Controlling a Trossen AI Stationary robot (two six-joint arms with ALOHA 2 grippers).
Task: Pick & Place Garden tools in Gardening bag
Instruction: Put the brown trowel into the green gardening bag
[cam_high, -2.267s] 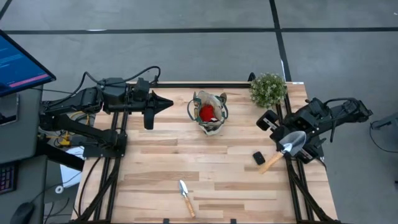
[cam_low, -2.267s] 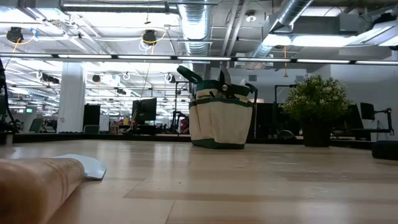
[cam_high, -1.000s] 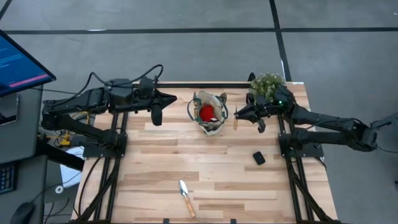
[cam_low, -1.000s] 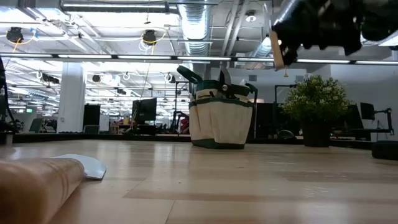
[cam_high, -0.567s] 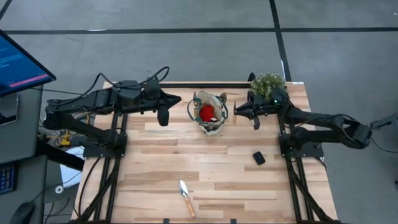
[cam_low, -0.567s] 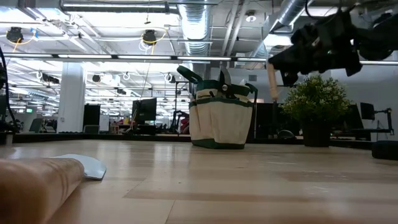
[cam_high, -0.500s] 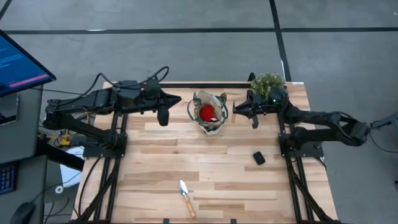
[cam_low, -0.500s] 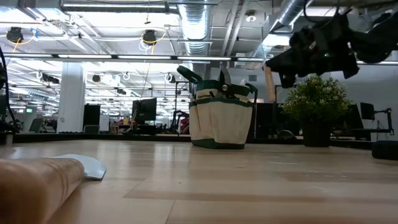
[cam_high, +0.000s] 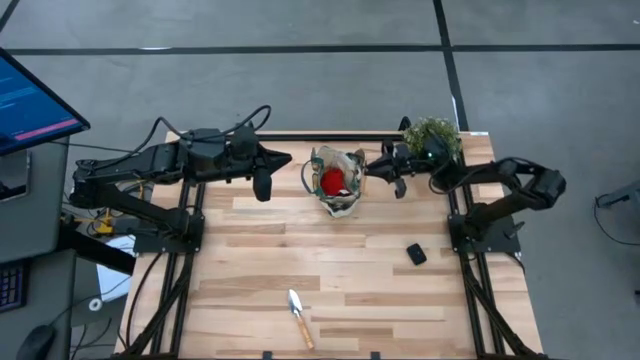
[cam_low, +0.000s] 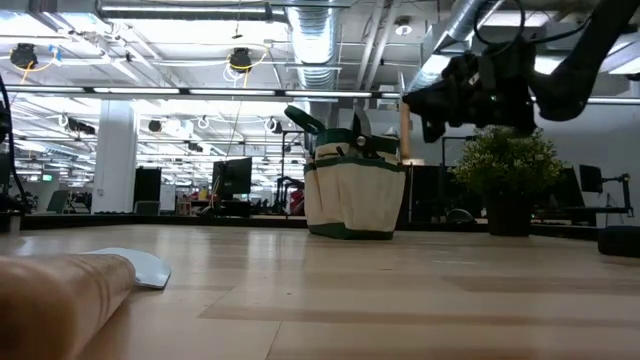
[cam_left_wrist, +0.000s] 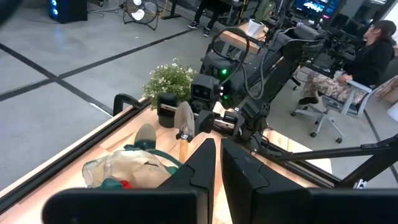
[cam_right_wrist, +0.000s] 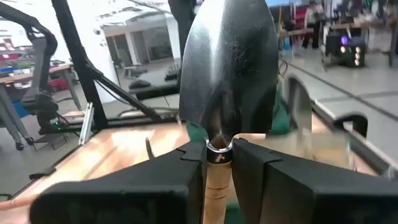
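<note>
Big open office-type space with exposed ducts and strip lights overhead, grey floor, and a pale wood bench (cam_high: 340, 270) in the middle with 2 dark arms mounted at its sides. In the left wrist view a person sits on a chair at the upper right of the frame.

The gardening bag (cam_high: 338, 185) sits upper centre in the high view, a beige tote with dark handles and something red showing inside, a red glove (cam_high: 332, 181) by the look of it. In the low view it stands upright at centre frame (cam_low: 355, 200).

The right tool (cam_high: 372, 171) hangs just right of the bag, above the bench, with its fingers clamped on a trowel (cam_right_wrist: 227, 74). The right wrist view shows the grip right at the neck, where the silver blade meets the pale wooden handle. In the low view the handle (cam_low: 405, 128) hangs down beside the bag's upper right corner.

The left tool (cam_high: 262, 187) hovers left of the bag, apart from it, fingers nearly together and holding nothing.

A 2nd trowel (cam_high: 298, 316) lies at lower centre of the high view. A small black block (cam_high: 416, 254) sits right of centre, and a bushy potted plant (cam_high: 433, 135) stands at the bench's upper right corner.
</note>
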